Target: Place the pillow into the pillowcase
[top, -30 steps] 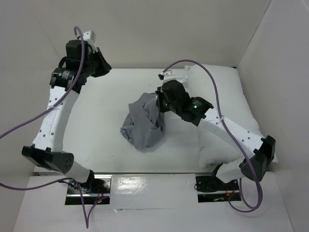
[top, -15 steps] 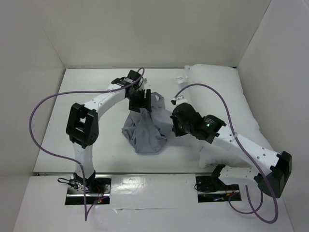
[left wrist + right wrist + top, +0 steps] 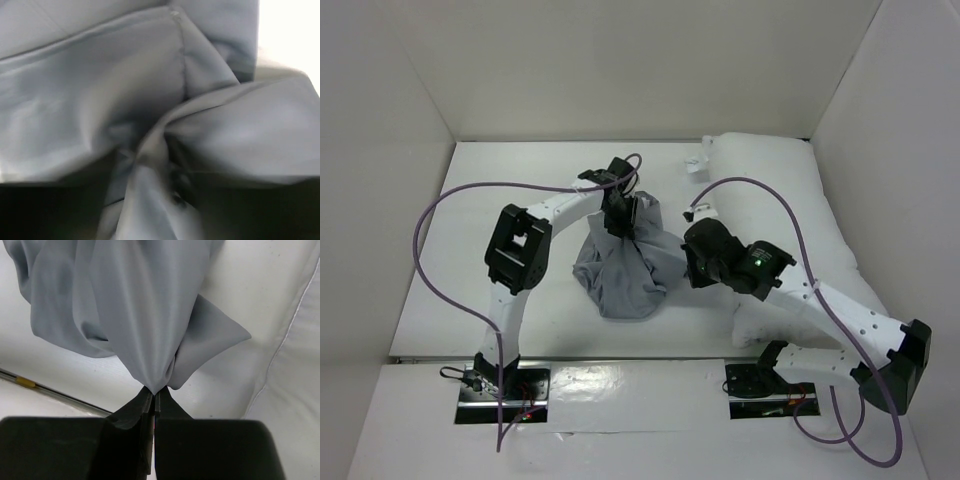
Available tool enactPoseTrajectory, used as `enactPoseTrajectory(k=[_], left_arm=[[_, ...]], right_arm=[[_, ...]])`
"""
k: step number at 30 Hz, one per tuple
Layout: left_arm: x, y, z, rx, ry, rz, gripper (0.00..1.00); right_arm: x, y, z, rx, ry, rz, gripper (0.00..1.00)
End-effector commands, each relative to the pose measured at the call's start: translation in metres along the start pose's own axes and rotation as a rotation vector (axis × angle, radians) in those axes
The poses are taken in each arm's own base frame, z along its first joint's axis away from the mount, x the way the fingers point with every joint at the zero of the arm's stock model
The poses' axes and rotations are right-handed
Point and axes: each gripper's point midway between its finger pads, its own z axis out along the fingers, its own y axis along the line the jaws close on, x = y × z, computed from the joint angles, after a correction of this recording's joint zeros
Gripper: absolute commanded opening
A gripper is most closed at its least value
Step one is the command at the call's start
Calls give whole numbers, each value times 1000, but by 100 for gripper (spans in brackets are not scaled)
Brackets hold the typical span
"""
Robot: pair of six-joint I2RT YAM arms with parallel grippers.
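The grey pillowcase (image 3: 625,268) lies bunched in a heap at the table's middle. My left gripper (image 3: 623,215) is at the heap's far top. In the left wrist view grey folds (image 3: 100,90) fill the frame and gather to a pinch at the gripper (image 3: 150,160), whose fingers are buried in cloth. My right gripper (image 3: 686,262) is shut on the pillowcase's right edge. In the right wrist view its jaws (image 3: 155,392) pinch a fold of the grey cloth (image 3: 135,305), which hangs away from them. The white pillow (image 3: 790,200) lies along the right side, under my right arm, and also shows in the right wrist view (image 3: 295,385).
White walls (image 3: 410,120) close in the table at the left, back and right. A small white object (image 3: 695,165) lies at the back beside the pillow's far corner. A metal rail (image 3: 30,382) runs along the table's near edge.
My left arm has swung from the far left corner to the pillowcase's top. My right gripper has drawn toward the near right with the cloth's edge.
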Motion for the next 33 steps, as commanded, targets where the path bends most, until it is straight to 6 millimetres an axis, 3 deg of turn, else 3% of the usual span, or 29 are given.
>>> enactPoseTrajectory(k=[1,2,3,7,8,10,11,13,14,16,17,19,20,23,24,29,30,33], left_arm=[[-5,-30,-6,137,15,29,26],[-9,-36,-14,161,3,33,6],[-11,-40,-22,179,-9,37,0],[-42,-56,-92,270,-154,53,0],[-56,-54,-129,285,-225,47,0],[-72,-58,-175,320,-317,55,0],[-76,-61,-195,326,-357,63,0],[-85,-57,-251,346,-463,62,0],[-84,-60,-268,356,-492,70,0],[-86,-52,-318,362,-599,66,0],[-86,-49,-339,358,-651,65,0],[-84,-40,-376,359,-735,46,0],[-75,-39,-409,375,-811,58,0],[-65,-36,-471,402,-972,58,0],[-54,-36,-500,418,-1041,61,0],[-18,-48,-582,511,-1246,117,0],[-10,-53,-601,535,-1289,142,0],[4,-59,-626,571,-1338,180,0]], right_arm=[[1,-5,-3,28,-3,3,0],[-4,-4,-3,38,-11,3,0],[-9,-5,-4,46,-27,6,0],[-37,-5,-5,81,-70,-16,0],[-54,-1,-12,76,-107,-26,0],[-73,-1,-13,94,-136,-41,0],[-95,0,-24,94,-187,-41,0],[-118,0,-31,110,-233,-43,0],[-140,-2,-50,110,-294,-25,0],[-160,-7,-63,142,-338,-25,0],[-182,-6,-85,129,-411,6,0],[-202,-10,-111,135,-481,13,0],[-211,-11,-123,136,-519,32,0],[-249,-14,-192,68,-723,83,0],[-259,-15,-215,41,-790,87,0],[-287,-24,-318,-86,-1120,134,0],[-295,-21,-331,-111,-1178,145,0],[-303,-21,-357,-139,-1275,124,0]])
